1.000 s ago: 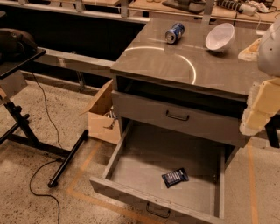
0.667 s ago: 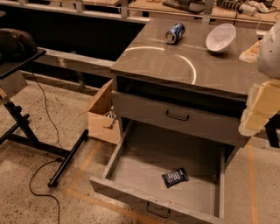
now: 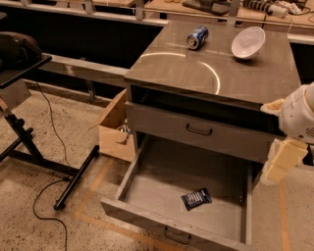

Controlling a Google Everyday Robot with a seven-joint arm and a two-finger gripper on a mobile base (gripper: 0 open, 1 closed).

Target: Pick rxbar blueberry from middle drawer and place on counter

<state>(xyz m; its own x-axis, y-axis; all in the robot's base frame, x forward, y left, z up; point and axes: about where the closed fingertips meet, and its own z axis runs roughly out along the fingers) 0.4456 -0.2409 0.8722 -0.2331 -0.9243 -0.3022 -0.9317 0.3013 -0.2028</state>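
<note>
Rxbar blueberry (image 3: 196, 198): lies flat on the middle drawer (image 3: 157, 188) floor, near the front, right of centre.
Gripper (image 3: 283, 158): hangs beside the cabinet's right side, well apart from the bar; it is open.
Handling: probably light, thin, with a slick wrapper.
Grasp: from above, across the short width.
Counter (image 3: 216, 68): carries a blue soda can (image 3: 197, 37) and a white bowl (image 3: 248, 42) at the rear.

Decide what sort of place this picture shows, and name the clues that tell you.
Likely a robotics lab or workshop: a robot's pincer hangs right of the open middle drawer, orange tape lines mark the speckled floor, and cables lie on benches behind.
</note>
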